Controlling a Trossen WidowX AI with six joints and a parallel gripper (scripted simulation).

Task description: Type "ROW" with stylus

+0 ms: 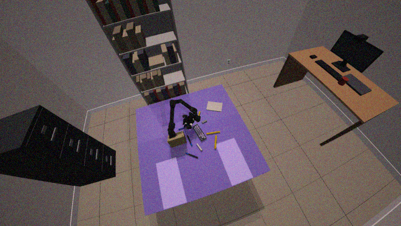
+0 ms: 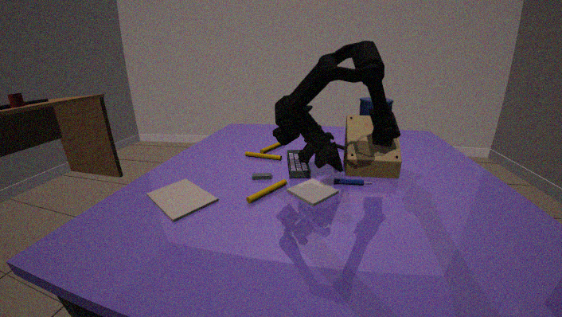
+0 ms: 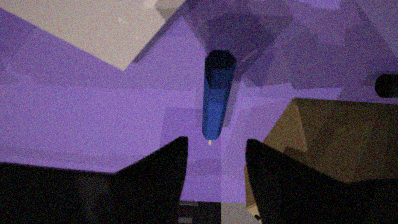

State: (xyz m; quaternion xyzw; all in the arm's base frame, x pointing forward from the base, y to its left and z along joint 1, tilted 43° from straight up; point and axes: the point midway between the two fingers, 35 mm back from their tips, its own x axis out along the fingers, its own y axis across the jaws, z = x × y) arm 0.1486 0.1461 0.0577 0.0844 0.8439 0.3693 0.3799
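Observation:
The stylus, a blue rod (image 1: 181, 129) (image 2: 350, 181) (image 3: 215, 107) with a dark end and a thin pale tip, lies on the purple table between a pale tile and the wooden base. My gripper (image 2: 330, 166) (image 3: 217, 146) is partly open with nothing between its fingers. In the wrist view the stylus lies lengthwise ahead of the gap, its tip end nearest the fingertips. In the exterior view the fingers slant down just above and behind its dark end. The keyboard (image 1: 199, 132) (image 2: 295, 164) lies flat beside the gripper; its letters cannot be read.
The wooden base (image 1: 176, 139) (image 2: 372, 169) (image 3: 350, 135) stands close to the stylus. Pale tiles (image 2: 313, 192) (image 2: 182, 200) (image 3: 90, 30) lie near the stylus and farther left. Yellow rods (image 2: 267, 191) (image 2: 263, 155), a small grey block (image 2: 262, 176) and dark pens (image 1: 189, 140) (image 1: 192, 155) lie around the keyboard.

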